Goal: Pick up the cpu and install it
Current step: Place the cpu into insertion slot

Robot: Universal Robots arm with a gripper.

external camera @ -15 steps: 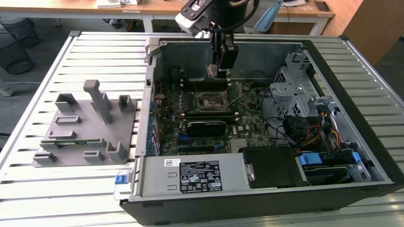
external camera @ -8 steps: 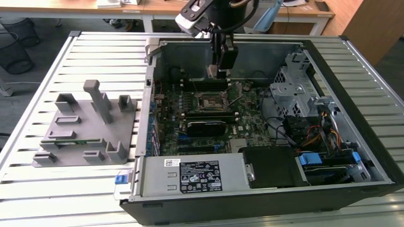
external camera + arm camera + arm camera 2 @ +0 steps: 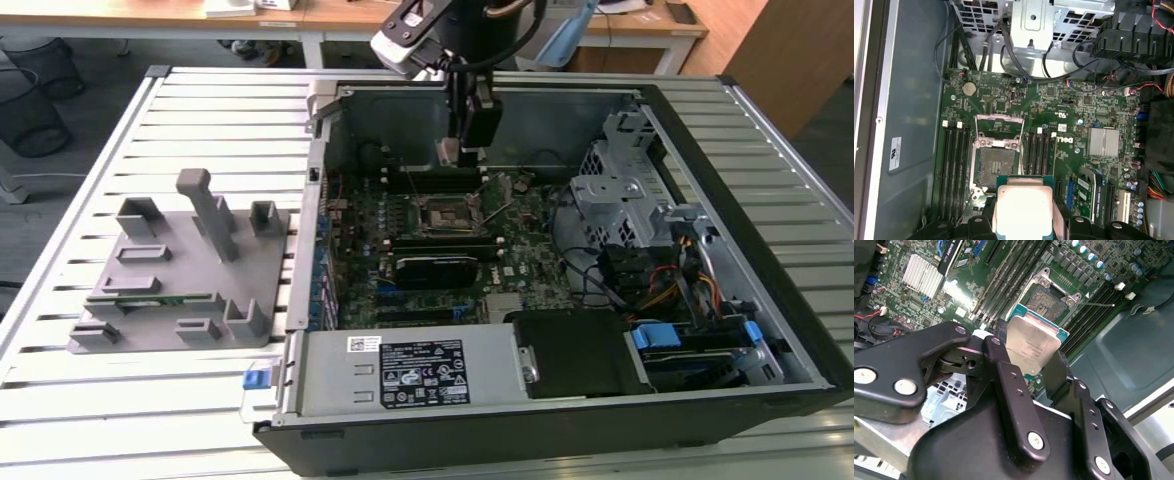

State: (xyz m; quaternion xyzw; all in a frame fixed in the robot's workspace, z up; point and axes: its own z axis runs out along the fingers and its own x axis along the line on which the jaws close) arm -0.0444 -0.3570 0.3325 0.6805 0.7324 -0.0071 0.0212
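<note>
Pinching the cpu [image 3: 1031,342] between 2 fingers [image 3: 1004,375], gripper [image 3: 1029,360] hovering above the open motherboard socket [image 3: 1046,302]

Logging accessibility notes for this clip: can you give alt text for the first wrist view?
The gripper holds the cpu, silver top facing the camera, over the motherboard close to the empty socket, whose retention frame is flipped open. Memory slots run along both sides of the socket.

I work in what looks like a robotics lab or workshop. An open computer case [image 3: 534,445] sits on a slatted metal table [image 3: 147,420] beside a grey fixture block [image 3: 187,260]. My pincer [image 3: 1030,362] clasps the cpu [image 3: 1031,340] above the bare motherboard [image 3: 1084,100]. Behind stand wooden desks [image 3: 347,12] and wire bins [image 3: 27,115] on the floor.
</note>
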